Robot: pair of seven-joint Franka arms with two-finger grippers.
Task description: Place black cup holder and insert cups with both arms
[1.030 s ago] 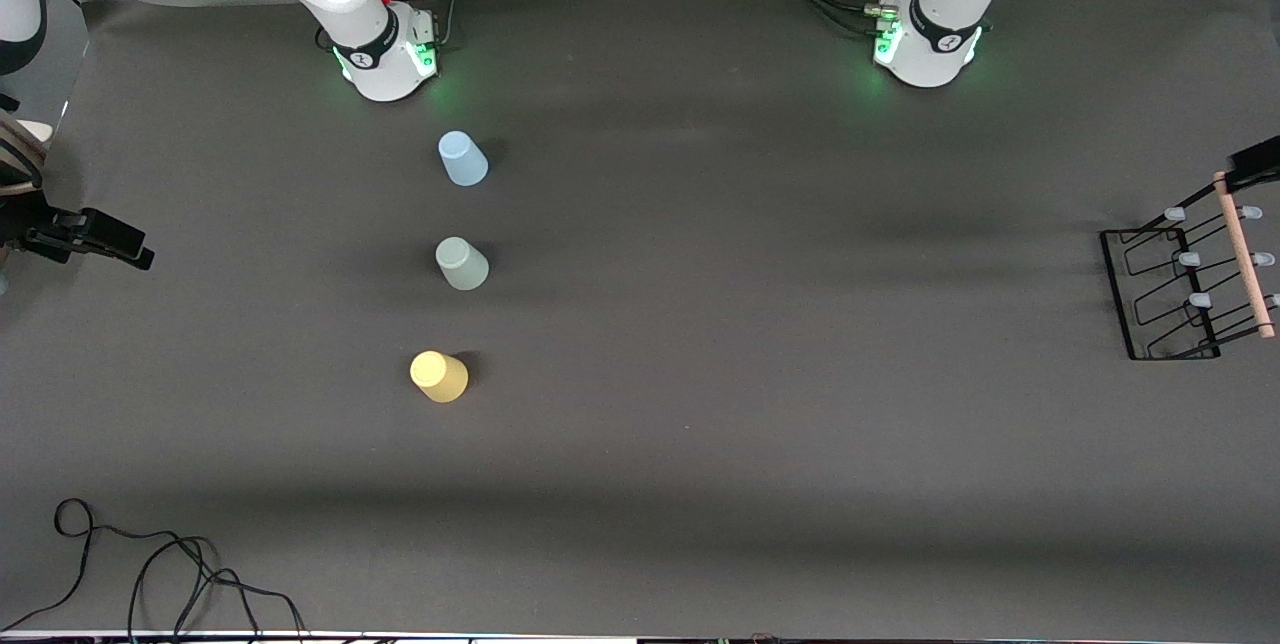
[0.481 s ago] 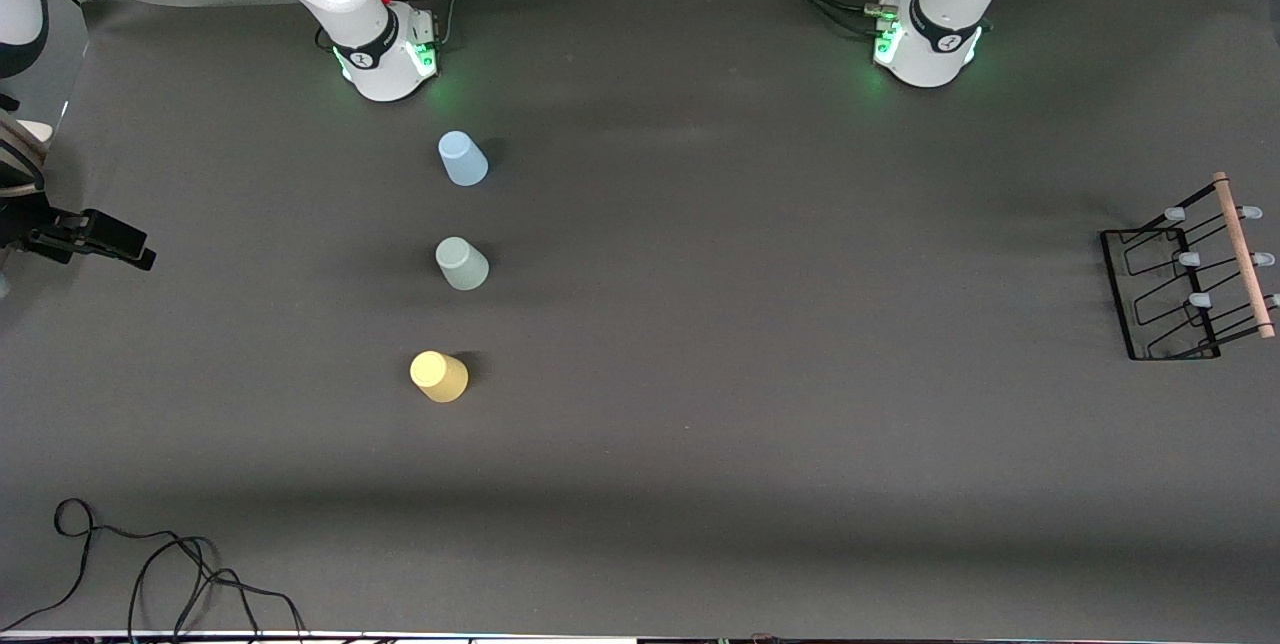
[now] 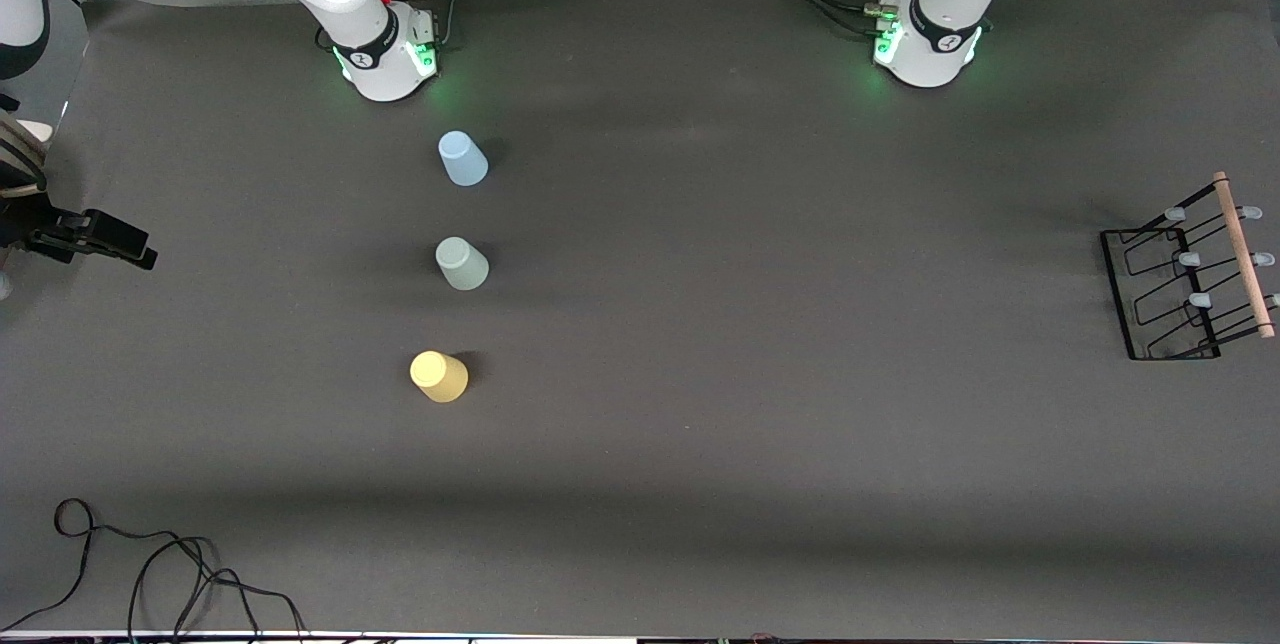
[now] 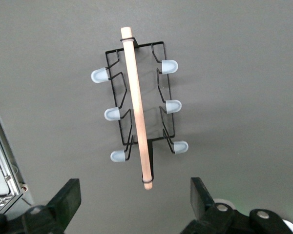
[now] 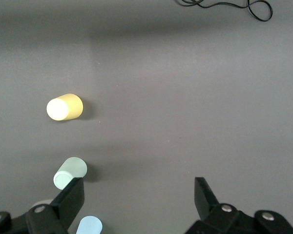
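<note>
Gone from the front view is the left gripper (image 4: 133, 204), which a second ago showed above the black cup holder (image 3: 1185, 269); it now hangs high over the rack, jaws wide and empty. That holder sits at the left arm's end of the table. Right gripper (image 5: 139, 207), jaws wide too, hovers above the blue cup (image 3: 462, 159), grey-green cup (image 3: 462, 263) and yellow cup (image 3: 438, 376), lined up inverted.

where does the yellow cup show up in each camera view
Front view: yellow cup, nearest the camera in the row of three, below the grey-green cup.
Left wrist view: not in it.
Right wrist view: yellow cup, above the grey-green cup.
Shared landmark: grey-green cup, its neighbour in the front and right wrist views.
</note>
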